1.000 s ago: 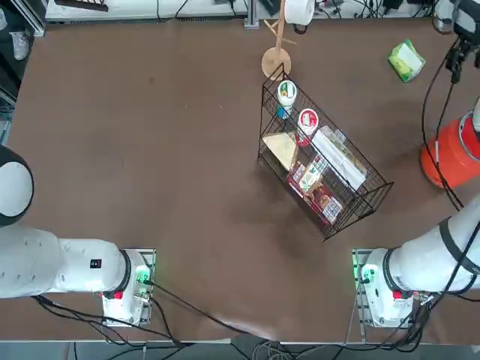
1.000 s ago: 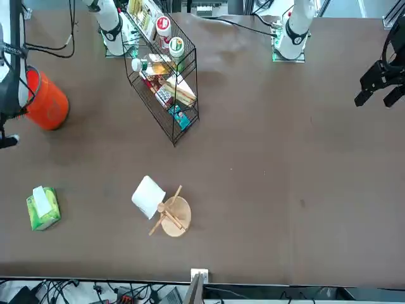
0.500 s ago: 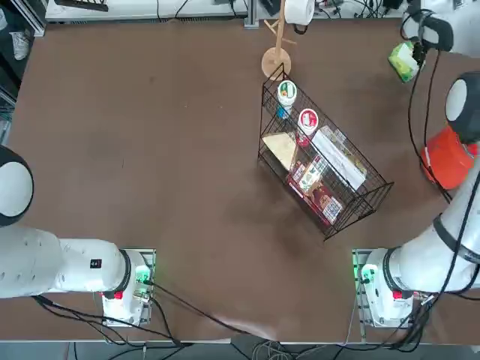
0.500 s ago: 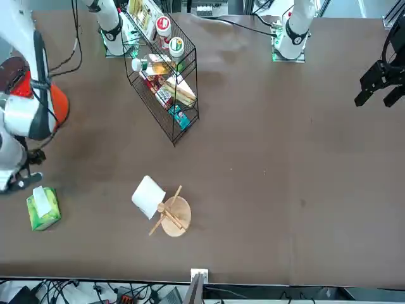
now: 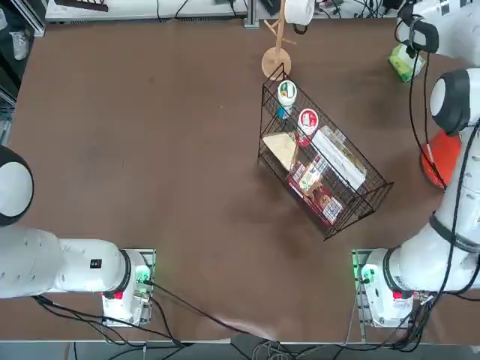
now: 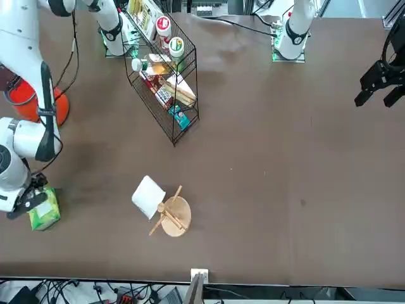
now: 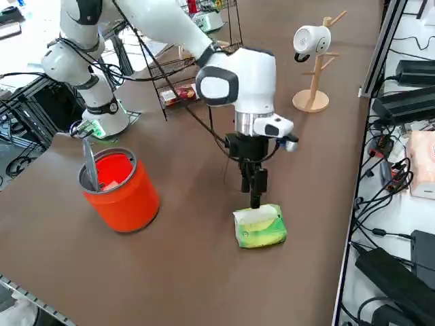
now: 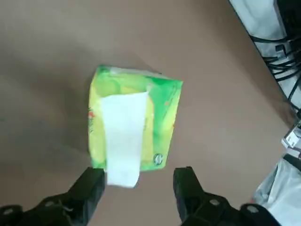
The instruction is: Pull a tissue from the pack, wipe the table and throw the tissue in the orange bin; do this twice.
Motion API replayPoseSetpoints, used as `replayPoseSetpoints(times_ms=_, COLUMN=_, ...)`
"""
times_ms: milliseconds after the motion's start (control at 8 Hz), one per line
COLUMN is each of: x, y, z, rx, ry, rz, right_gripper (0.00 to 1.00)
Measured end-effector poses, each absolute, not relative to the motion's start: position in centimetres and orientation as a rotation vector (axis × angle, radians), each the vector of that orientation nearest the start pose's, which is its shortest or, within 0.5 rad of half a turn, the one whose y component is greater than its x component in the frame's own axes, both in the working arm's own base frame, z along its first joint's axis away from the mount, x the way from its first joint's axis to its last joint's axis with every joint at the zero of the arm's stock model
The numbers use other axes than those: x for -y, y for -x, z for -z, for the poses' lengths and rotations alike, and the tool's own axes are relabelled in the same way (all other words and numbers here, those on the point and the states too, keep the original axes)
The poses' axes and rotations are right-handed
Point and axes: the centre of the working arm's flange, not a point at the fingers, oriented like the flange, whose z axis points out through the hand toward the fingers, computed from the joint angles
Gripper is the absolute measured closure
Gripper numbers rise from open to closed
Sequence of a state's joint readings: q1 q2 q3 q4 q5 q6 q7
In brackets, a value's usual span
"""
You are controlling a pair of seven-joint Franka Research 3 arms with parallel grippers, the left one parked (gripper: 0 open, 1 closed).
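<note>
- Near the table's (image 5: 150,135) far right corner, in the top view, the pack (image 5: 403,63) was half covered by the right arm's wrist, so only a green-and-white sliver showed.
- From the front, the same pack (image 6: 44,212) was partly masked by the wrist and the dark fingers (image 6: 28,201) reaching over it.
- The orange bin (image 7: 117,182) was cut off by the picture's edge and crossed by the arm in the top view (image 5: 437,161); the side view showed it whole, with a grey stick-like thing (image 7: 90,165) leaning inside that I could not identify.
- The right gripper (image 8: 138,186) hung just above the pack (image 8: 133,117), pointing down, its fingers spread wide on either side of the tissue's (image 8: 123,136) end, holding nothing.
- The pack lay flat on the table, white tissue strip running along its long axis, one end of that strip toward the fingers.
- Whether a fingertip touched the tissue could not be told.
- A black wire basket (image 5: 322,161) of snack packets and cups stood well apart, mid-table.
- A wooden mug tree (image 7: 314,68) with a white mug (image 7: 306,39) stood near the far edge, clear of the arm.
</note>
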State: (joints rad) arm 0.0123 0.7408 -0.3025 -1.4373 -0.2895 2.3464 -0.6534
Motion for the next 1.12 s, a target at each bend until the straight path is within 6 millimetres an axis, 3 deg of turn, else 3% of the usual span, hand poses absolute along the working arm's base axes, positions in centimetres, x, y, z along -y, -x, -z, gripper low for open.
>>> replayPoseSetpoints(times_ms=375, x=17.6, y=-72.9, z=-25.6, rx=1.08, ry=3.391, rz=0.047, right_gripper=0.2)
replayPoseSetpoints(times_ms=625, x=17.8, y=-72.9, z=-24.6, rx=1.079, ry=3.39, rz=0.046, right_gripper=0.28)
replayPoseSetpoints(times_ms=1125, x=18.3, y=-72.8, z=-24.2, rx=1.093, ry=3.386, rz=0.035, right_gripper=0.67)
